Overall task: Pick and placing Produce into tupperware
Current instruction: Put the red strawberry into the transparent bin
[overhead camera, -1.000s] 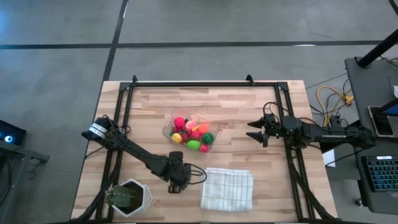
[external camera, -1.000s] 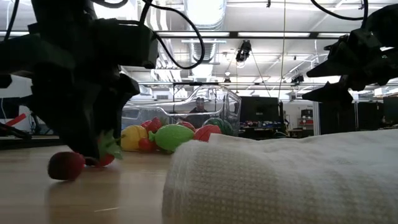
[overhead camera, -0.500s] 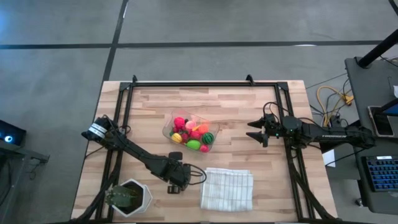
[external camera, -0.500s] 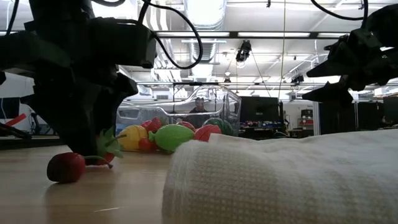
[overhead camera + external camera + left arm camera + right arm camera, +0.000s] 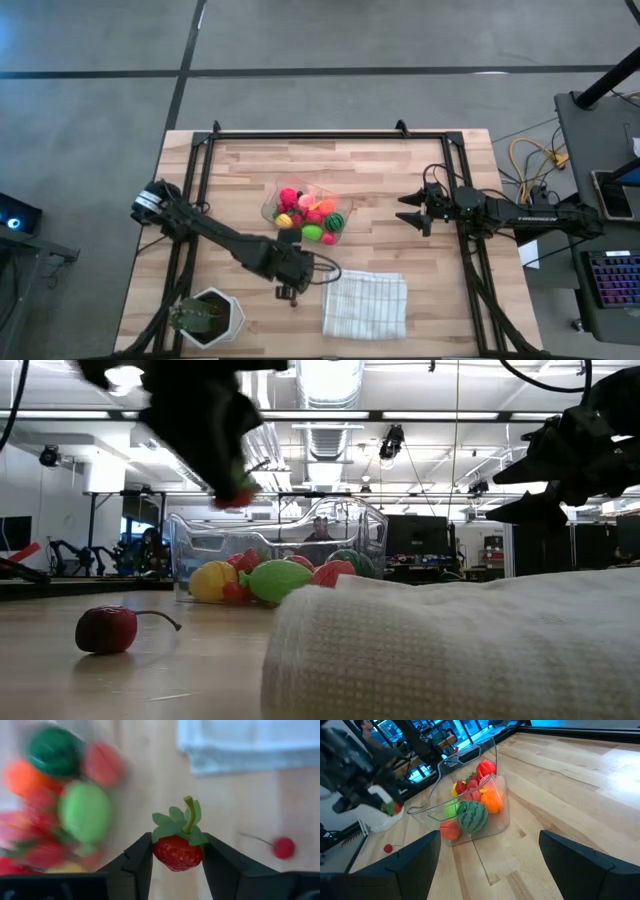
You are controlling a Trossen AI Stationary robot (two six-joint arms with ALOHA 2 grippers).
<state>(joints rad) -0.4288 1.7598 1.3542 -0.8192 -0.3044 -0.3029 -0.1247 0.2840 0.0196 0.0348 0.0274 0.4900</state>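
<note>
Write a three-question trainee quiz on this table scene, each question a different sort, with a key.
1. True or false: the left gripper holds a strawberry.
2. What lies alone on the table near the white cloth? A) a cherry B) a lemon C) a carrot
3. Fill in: the right gripper hangs ____ and holds nothing.

Key: 1 true. 2 A, the cherry. 3 open.
</note>
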